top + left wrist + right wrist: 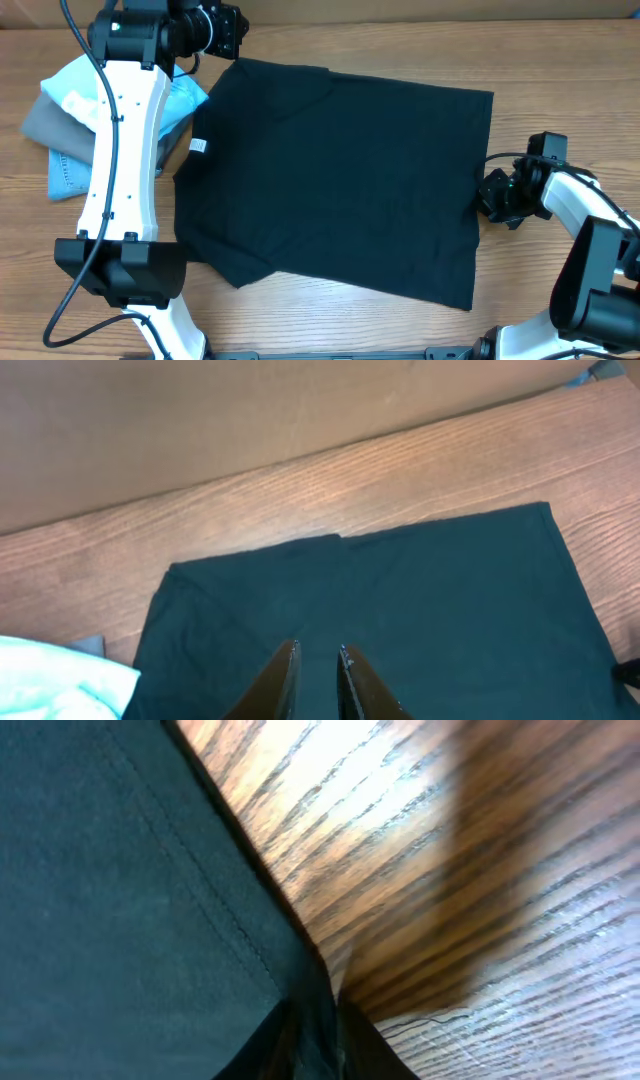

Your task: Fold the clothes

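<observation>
A black T-shirt (340,170) lies spread flat across the wooden table, with a white label (198,146) at its left edge. My left gripper (228,35) hovers over the shirt's far left corner. In the left wrist view its fingers (318,652) are nearly together with nothing between them, above the shirt (400,610). My right gripper (493,196) is at the shirt's right edge. In the right wrist view its fingers (315,1010) are shut on the stitched hem of the shirt (120,870), low on the table.
A pile of other clothes lies at the far left: a light blue piece (75,90), a grey one (45,120) and a denim one (70,175). The light blue piece also shows in the left wrist view (50,680). A cardboard wall (250,420) stands behind the table.
</observation>
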`<state>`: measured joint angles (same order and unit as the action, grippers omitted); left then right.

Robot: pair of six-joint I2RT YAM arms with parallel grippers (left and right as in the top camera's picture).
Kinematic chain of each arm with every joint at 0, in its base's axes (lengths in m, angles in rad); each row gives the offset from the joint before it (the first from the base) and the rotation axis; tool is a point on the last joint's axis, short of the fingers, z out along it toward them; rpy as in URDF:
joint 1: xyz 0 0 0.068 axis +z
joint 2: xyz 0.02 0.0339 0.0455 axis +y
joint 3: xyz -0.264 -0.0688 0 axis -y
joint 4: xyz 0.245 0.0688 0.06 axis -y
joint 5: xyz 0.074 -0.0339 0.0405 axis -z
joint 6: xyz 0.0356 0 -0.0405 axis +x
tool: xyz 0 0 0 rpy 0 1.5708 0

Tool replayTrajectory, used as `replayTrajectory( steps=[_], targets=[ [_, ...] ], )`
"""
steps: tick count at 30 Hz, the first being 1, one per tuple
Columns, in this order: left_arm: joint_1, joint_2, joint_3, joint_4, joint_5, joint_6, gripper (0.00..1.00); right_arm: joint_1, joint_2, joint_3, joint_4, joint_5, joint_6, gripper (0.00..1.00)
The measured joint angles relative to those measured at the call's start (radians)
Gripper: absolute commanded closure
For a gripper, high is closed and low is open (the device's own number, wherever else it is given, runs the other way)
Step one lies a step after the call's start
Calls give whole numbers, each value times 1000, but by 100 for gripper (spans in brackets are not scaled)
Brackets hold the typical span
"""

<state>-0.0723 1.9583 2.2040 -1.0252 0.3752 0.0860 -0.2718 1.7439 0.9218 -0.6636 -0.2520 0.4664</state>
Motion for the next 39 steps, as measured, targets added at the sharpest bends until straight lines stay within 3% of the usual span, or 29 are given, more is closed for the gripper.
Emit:
replayTrajectory(
  steps=[4,12,15,18,20,22,24,31,39],
  targets=[
    [0,0,0,-2,0,0,83,0,-2,0,15,51,22,96],
    [0,0,0,-5,0,0,83,-69,16,17,166,137,39,94],
    [0,0,0,-11,0,0,78,-109,31,45,227,167,32,89],
    [0,0,0,-34,0,1,74,-135,31,81,224,179,27,71],
    [0,0,0,-58,0,1,70,-158,31,120,179,165,15,63],
    [0,0,0,-84,0,6,57,-189,27,167,123,127,-10,61],
    [1,-5,0,-109,-8,12,51,-226,12,217,56,72,-35,57],
    [1,-96,0,-213,-109,19,41,-275,-160,300,-195,-117,-108,56],
    [1,-203,3,-498,-188,-23,42,-235,-292,301,-338,-187,-197,51]
  ],
)
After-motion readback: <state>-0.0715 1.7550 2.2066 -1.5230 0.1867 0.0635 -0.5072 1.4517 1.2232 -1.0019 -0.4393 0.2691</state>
